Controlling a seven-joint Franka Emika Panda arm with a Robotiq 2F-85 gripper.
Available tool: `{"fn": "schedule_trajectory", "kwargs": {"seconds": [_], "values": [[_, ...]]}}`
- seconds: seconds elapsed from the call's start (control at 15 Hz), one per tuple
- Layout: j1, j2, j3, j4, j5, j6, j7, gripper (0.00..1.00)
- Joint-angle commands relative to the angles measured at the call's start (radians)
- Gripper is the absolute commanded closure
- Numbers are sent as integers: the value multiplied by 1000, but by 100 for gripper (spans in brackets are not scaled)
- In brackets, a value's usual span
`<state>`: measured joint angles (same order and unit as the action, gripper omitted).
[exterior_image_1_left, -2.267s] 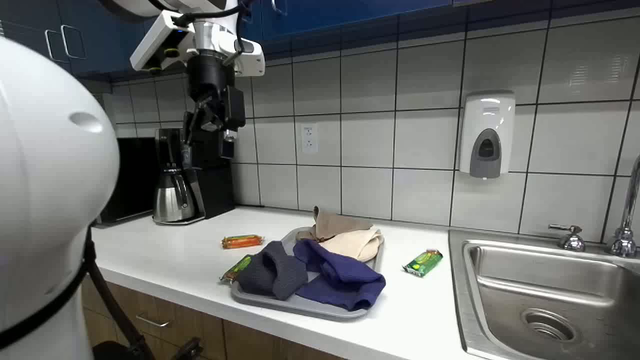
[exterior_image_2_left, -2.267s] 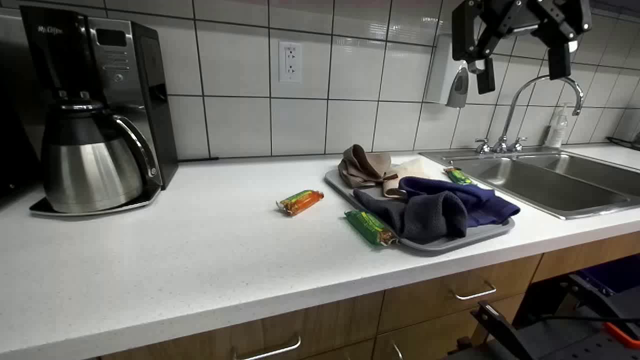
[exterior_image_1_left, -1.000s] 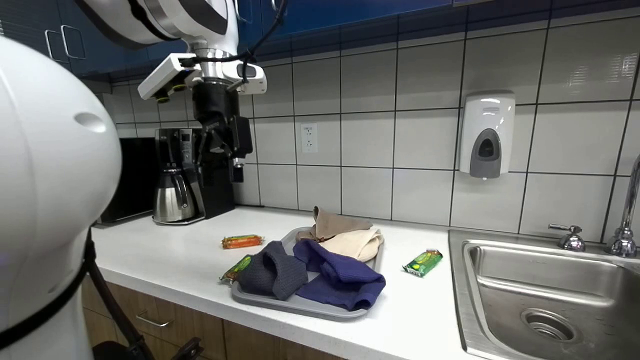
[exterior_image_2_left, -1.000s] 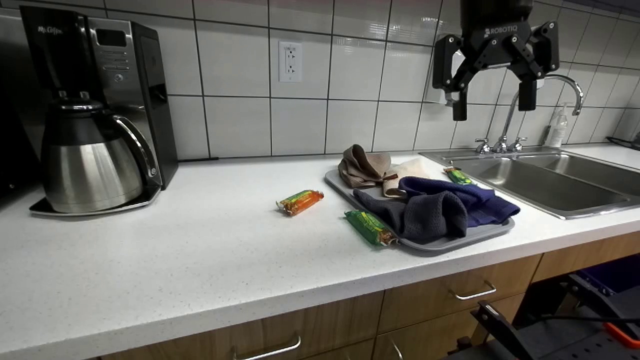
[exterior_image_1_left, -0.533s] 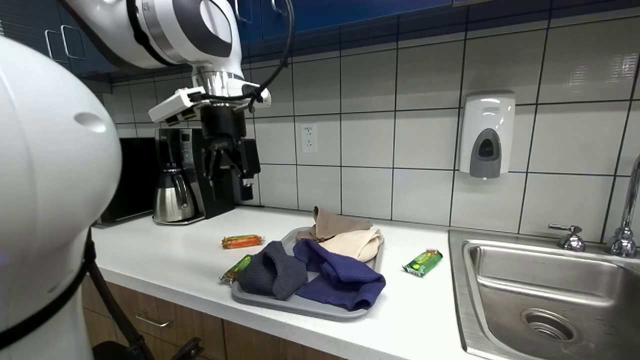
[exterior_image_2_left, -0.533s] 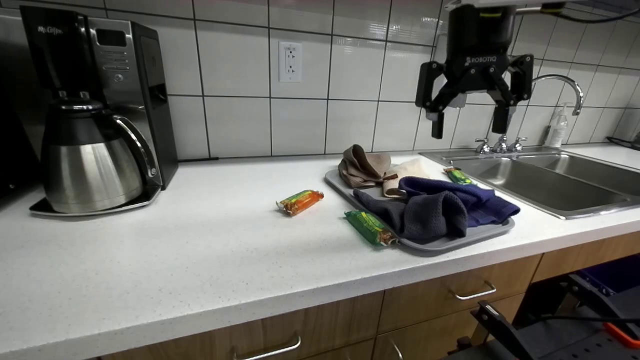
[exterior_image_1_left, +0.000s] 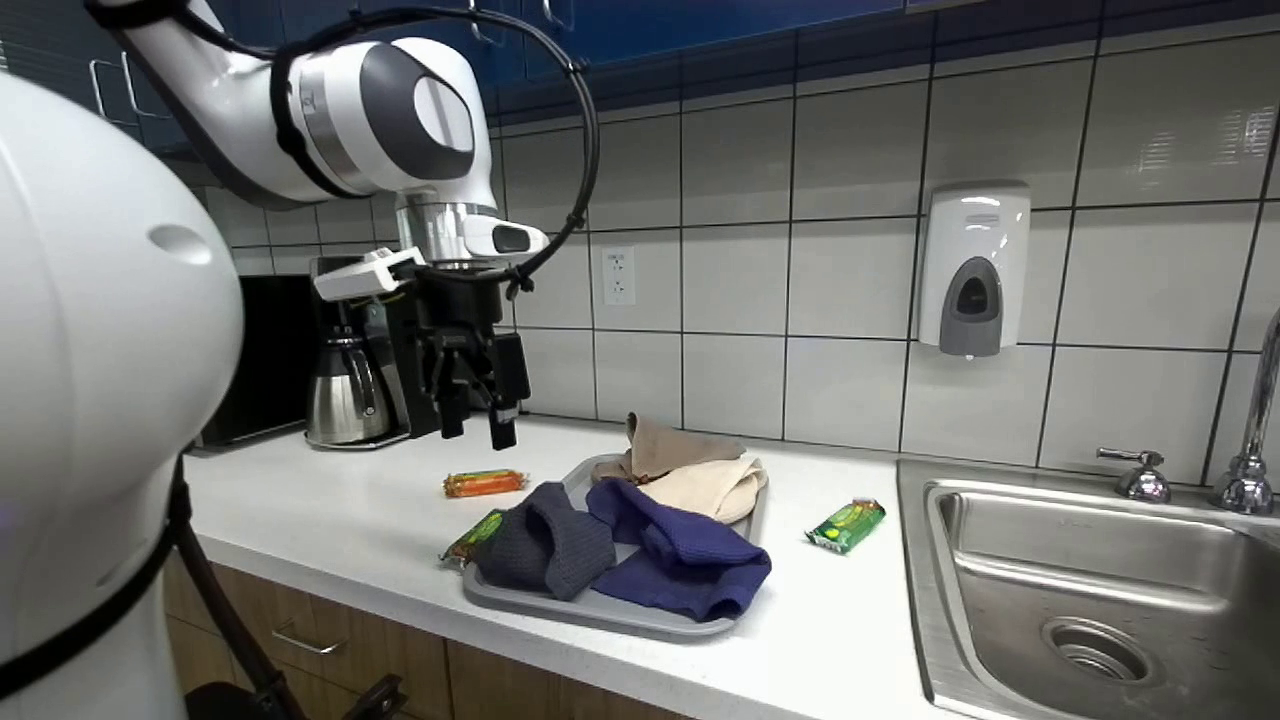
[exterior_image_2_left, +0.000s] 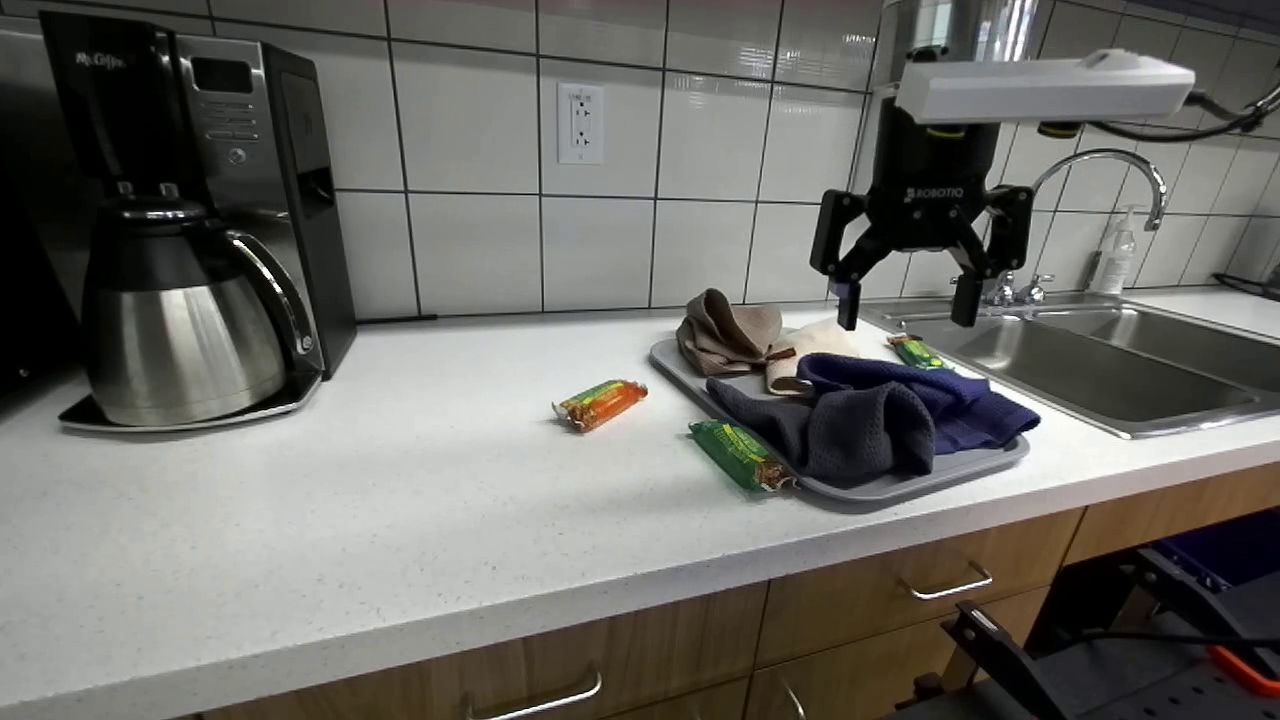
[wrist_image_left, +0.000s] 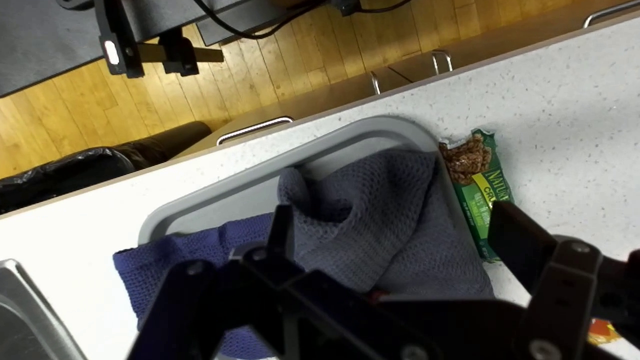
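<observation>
White counter (exterior_image_2_left: 380, 540) runs beneath a tiled wall (exterior_image_2_left: 470, 250) right across my feed, and at its left end a coffee maker (exterior_image_2_left: 245, 175) stands back near the outlet (exterior_image_2_left: 580, 123), presumably for power, its steel carafe (exterior_image_2_left: 185, 345) seated on the base. Moving right, an orange-wrapped bar (exterior_image_2_left: 602, 404) lies flat by itself on the counter. Next comes a green-wrapped bar (exterior_image_2_left: 738, 455) at the front corner of a gray tray (exterior_image_2_left: 900, 488); its crinkled end sits so close to the rim that I can't tell whether they touch. That tray's raised lip probably keeps the soft pile together: a brown cloth (exterior_image_2_left: 725, 335) stands in a stiff fold toward the back, a cream cloth (exterior_image_2_left: 820, 342) lies low beside it, partly hidden, a charcoal cloth (exterior_image_2_left: 860, 435) slumps in a loose bunch onto the rim nearest the green-wrapped bar, and a purple cloth (exterior_image_2_left: 930, 395) lies against it, rumpled rather than folded. Above the cloths hangs my gripper (exterior_image_2_left: 907, 316), fingers pointing down and spread wide, with nothing between them and no contact that I can see. The wrist view shows the charcoal cloth in the gap, so I judge that one nearest. Farther right, a second green bar (exterior_image_2_left: 915, 353) rests on the counter between the tray and the steel sink (exterior_image_2_left: 1190, 416), which is set into the counter.
</observation>
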<state>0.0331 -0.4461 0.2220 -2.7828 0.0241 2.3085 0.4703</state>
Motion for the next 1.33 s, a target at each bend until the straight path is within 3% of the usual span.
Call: {"fn": "schedule_trajectory", "kwargs": {"seconds": [0.0, 1.27], "values": [[-7, 69, -3, 1, 2, 81, 24, 0], [-21, 367, -95, 14, -33, 348, 75, 0]]}}
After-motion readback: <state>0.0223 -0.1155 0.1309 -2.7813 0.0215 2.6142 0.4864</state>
